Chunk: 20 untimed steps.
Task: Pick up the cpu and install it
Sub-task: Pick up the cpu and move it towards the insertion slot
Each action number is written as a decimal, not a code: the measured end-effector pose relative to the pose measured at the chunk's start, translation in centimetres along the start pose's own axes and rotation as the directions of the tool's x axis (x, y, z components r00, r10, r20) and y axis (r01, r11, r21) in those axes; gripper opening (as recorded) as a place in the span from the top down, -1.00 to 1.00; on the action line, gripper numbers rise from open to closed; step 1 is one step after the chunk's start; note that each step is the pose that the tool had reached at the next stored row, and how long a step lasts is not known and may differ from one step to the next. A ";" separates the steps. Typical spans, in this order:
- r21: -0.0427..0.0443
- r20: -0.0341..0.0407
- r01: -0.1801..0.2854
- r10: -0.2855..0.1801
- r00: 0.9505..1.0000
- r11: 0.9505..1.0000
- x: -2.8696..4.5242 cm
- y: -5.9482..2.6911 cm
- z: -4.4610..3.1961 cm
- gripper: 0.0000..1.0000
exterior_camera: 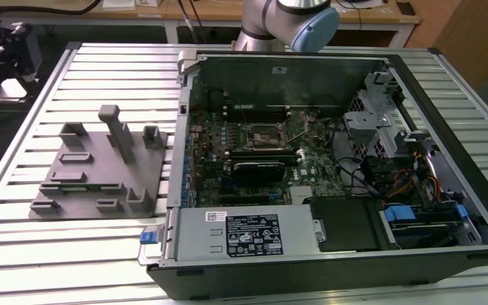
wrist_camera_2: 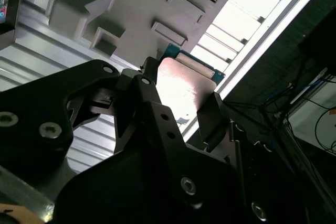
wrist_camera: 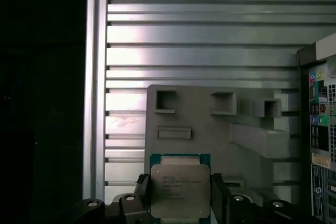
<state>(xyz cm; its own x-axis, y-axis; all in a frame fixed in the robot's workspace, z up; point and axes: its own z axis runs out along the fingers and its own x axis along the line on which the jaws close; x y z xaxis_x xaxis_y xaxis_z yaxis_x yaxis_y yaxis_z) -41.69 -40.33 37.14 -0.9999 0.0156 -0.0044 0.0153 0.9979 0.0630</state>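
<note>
The claw [wrist_camera: 180, 195] was clamped on the cpu [wrist_camera: 180, 187], with dark fingers [wrist_camera: 219, 198] pressed against two opposite edges of the chip and its metal top facing the first wrist view. The chip was held above the grey parts holder [exterior_camera: 100, 168], which lay on the slatted surface [exterior_camera: 23, 254] between the open computer case [exterior_camera: 329, 159] and the surface's edge.

We record the arm [exterior_camera: 259, 28] as a silver-grey metal tube, with a rounded light-blue cap [exterior_camera: 315, 29] on its joint. The gripper [wrist_camera_2: 181, 95] is matte black throughout, built of angular plates and jointed links. Its fingers [wrist_camera_2: 210, 116] are dark and flat-sided. Behind the fingers, bright silver round-head screws [wrist_camera_2: 50, 129] sit in the plates, and small dark holes dot the links. Both wrist views show these screws flanking the fingers.
</note>
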 end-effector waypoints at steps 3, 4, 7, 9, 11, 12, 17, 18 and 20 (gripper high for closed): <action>0.000 0.000 0.000 0.000 1.000 1.000 -0.01 0.05 -0.52 -0.08; 0.000 0.000 0.000 0.000 1.000 1.000 0.00 0.07 -0.70 -0.08; 0.000 0.000 0.000 0.000 1.000 1.000 -0.01 0.12 -1.21 -0.08; 0.000 0.000 0.000 0.000 1.000 1.000 -0.01 0.16 -1.57 -0.08; 0.000 0.000 0.000 0.000 1.000 1.000 -0.01 0.19 -1.92 -0.08; 0.000 0.000 0.000 0.000 1.000 1.000 -0.01 0.21 -2.09 -0.08; 0.000 0.000 0.000 0.000 1.000 1.000 -0.01 0.30 -2.94 -0.08; 0.000 0.000 0.000 0.000 1.000 1.000 -0.01 0.32 -3.11 -0.08; 0.000 0.000 0.000 0.000 1.000 1.000 -0.02 0.35 -3.44 -0.08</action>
<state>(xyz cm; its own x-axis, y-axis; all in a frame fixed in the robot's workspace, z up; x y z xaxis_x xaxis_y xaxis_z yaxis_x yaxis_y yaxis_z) -41.69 -40.20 40.60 -0.9999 0.0155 -0.0046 0.0152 0.9979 0.0630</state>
